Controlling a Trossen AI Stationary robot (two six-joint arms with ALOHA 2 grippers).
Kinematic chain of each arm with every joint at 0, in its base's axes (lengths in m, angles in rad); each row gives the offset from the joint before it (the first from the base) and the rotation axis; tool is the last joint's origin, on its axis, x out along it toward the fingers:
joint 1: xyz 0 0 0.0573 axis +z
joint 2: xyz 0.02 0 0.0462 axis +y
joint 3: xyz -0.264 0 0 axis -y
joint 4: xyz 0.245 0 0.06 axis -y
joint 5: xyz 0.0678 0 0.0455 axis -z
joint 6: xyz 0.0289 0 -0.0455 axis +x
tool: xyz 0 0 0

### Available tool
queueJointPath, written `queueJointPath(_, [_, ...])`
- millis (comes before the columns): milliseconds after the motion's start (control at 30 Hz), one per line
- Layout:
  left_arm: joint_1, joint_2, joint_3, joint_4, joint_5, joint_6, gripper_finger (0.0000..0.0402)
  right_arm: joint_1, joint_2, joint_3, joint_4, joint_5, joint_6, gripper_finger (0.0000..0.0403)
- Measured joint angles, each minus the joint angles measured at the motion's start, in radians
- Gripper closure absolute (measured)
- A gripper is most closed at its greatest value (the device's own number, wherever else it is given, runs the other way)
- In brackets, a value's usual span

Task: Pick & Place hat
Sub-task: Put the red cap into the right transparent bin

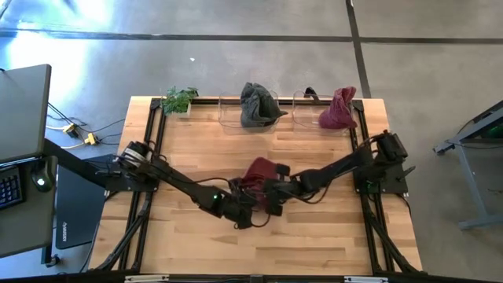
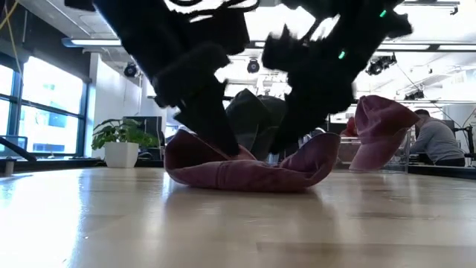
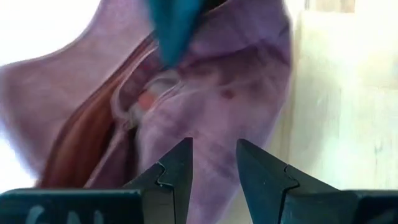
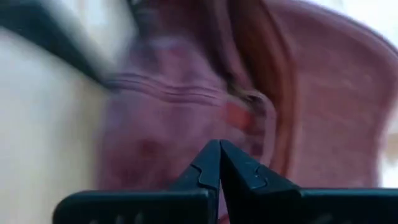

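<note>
A printed logo is shown on the black pad at the far left. At the far left, off the wooden table (image 1: 189,251), a keyboard (image 1: 8,187) and a mouse (image 1: 41,182) are seen on a side desk. A potted plant (image 1: 179,100) is set at the table's back left corner. The left gripper (image 1: 250,211) is lowered near the table's centre, its fingers (image 3: 177,174) parted with a gap between them, just beside the near edge of a maroon hat (image 1: 262,171) lying crumpled on the wood; whether cloth is caught between them cannot be told. The hat is spread low and flat at mid-table, with both arms reaching down to it from above in the low view. The right gripper (image 1: 277,193) is brought in from the other side, its fingers pressed together with nothing between them, tips just at the hat. Along the back edge, a grey hat (image 1: 258,104) and a second maroon hat (image 1: 338,110) are held in clear bins. A seated person (image 2: 437,140) is seen in the room beyond.
</note>
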Motion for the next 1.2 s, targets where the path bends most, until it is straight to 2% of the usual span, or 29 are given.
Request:
queueJointPath(100, [0.011, 0.047, -0.004, 0.026, 0.006, 0.006, 0.0282, -0.049, 0.008, 0.000, 0.012, 0.034, 0.005, 0.0387])
queueJointPath(167, [0.013, 0.066, -0.008, 0.014, 0.016, 0.005, 0.0282, -0.081, 0.006, 0.001, 0.020, 0.011, -0.004, 0.0374])
queueJointPath(333, [0.011, 0.078, -0.005, 0.037, 0.047, 0.006, 0.0282, -0.131, 0.032, 0.002, 0.092, -0.116, -0.072, 0.0301])
queueJointPath(433, [0.008, 0.078, -0.005, 0.039, 0.051, 0.005, 0.0282, -0.145, 0.070, 0.002, 0.104, -0.110, -0.127, 0.0254])
queueJointPath(533, [-0.001, 0.078, -0.005, 0.041, 0.045, 0.007, 0.0282, -0.156, 0.097, 0.002, 0.120, -0.095, -0.180, 0.0234])
queueJointPath(600, [-0.003, 0.078, -0.005, 0.049, 0.045, 0.014, 0.0282, -0.161, 0.114, 0.002, 0.128, -0.072, -0.188, 0.0241])
queueJointPath(667, [-0.007, 0.078, -0.005, 0.049, 0.050, 0.014, 0.0282, -0.166, 0.117, 0.002, 0.129, -0.060, -0.202, 0.0268])
queueJointPath(833, [-0.007, 0.078, -0.005, 0.049, 0.052, 0.014, 0.0282, -0.172, 0.120, 0.002, 0.133, -0.054, -0.211, 0.0384])
queueJointPath(1000, [-0.009, 0.078, -0.005, 0.049, 0.054, 0.007, 0.0282, -0.153, 0.091, 0.002, 0.117, 0.053, -0.075, 0.0381])
queueJointPath(1100, [-0.009, 0.078, -0.005, 0.051, 0.064, 0.006, 0.0282, -0.152, 0.063, 0.002, 0.057, 0.135, 0.004, 0.0396])
queueJointPath(1200, [-0.008, 0.078, -0.005, 0.052, 0.063, 0.006, 0.0282, -0.165, 0.060, 0.002, 0.009, 0.157, 0.054, 0.0389])
